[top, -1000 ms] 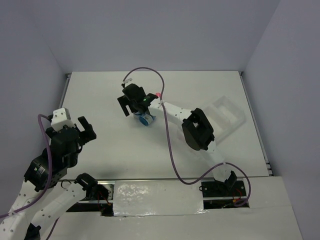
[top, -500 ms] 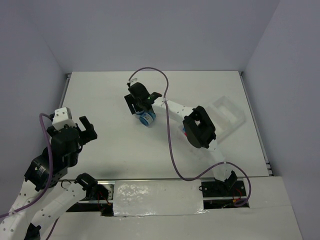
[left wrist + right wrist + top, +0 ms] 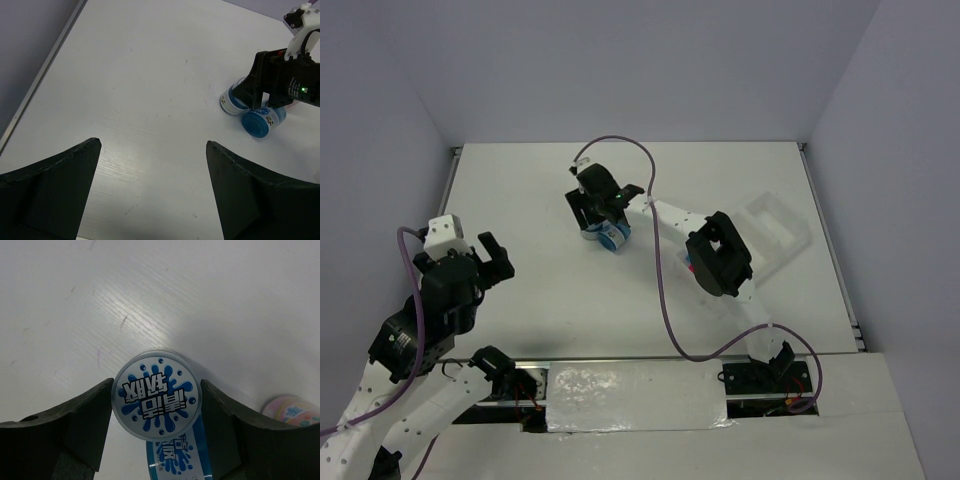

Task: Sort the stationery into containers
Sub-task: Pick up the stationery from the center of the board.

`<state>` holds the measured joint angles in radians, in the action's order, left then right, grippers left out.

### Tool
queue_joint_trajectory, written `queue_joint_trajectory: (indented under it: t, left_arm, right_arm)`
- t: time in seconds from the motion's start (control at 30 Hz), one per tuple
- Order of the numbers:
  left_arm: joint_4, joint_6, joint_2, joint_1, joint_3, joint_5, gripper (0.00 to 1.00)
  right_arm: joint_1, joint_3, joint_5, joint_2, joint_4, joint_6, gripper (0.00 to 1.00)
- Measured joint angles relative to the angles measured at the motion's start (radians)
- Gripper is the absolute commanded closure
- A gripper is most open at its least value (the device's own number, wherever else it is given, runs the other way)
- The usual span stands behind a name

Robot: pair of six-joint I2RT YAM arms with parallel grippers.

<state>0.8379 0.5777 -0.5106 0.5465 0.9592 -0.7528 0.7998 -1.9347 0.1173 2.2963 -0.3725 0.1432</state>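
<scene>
Matte white table [image 3: 520,190], faintly scuffed, boxed in by plain lilac-grey walls [image 3: 640,70] on three sides, with grey metal edging [image 3: 45,75] along the left rim. On the right half, set askew and partly covered by the right arm [image 3: 720,260], two translucent containers, a white tray [image 3: 785,225] and a clear box; the tray's dividers and contents too pale to make out from above. Near the table's middle, well apart from the tray, the right gripper [image 3: 598,228] down at the surface, fingers pressed against both sides of a blue-white tub [image 3: 155,397] with no gap showing, splash-printed face turned toward the wrist camera. From the left wrist, two such tubs just beside each other at those fingertips: a blue-faced tub [image 3: 260,122] and a white-sided tub [image 3: 232,102]; impossible to tell which is the held one. One pink-patterned round top [image 3: 292,410] near the grip, at the right edge of the right wrist view. Left gripper [image 3: 152,144] poised above the table's left side, jaws wide apart.
</scene>
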Motion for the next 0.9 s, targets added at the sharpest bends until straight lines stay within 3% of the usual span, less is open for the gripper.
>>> queue_joint_trajectory:
  t: [0.53,0.7,0.9]
  left_arm:
    - [-0.002,0.000,0.005,0.000,0.000,0.000,0.01]
    - [-0.001,0.000,0.014,0.000,0.000,-0.001,0.01]
    - [-0.001,0.000,0.037,0.000,0.000,0.000,0.01]
  right_arm:
    - [0.006,0.096,-0.280,-0.133,0.048,0.008,0.77]
    - [0.009,0.143,-0.343,-0.307,0.054,0.015,0.77]
    - [-0.037,0.430,-0.190,-0.758,0.040,0.020,0.76]
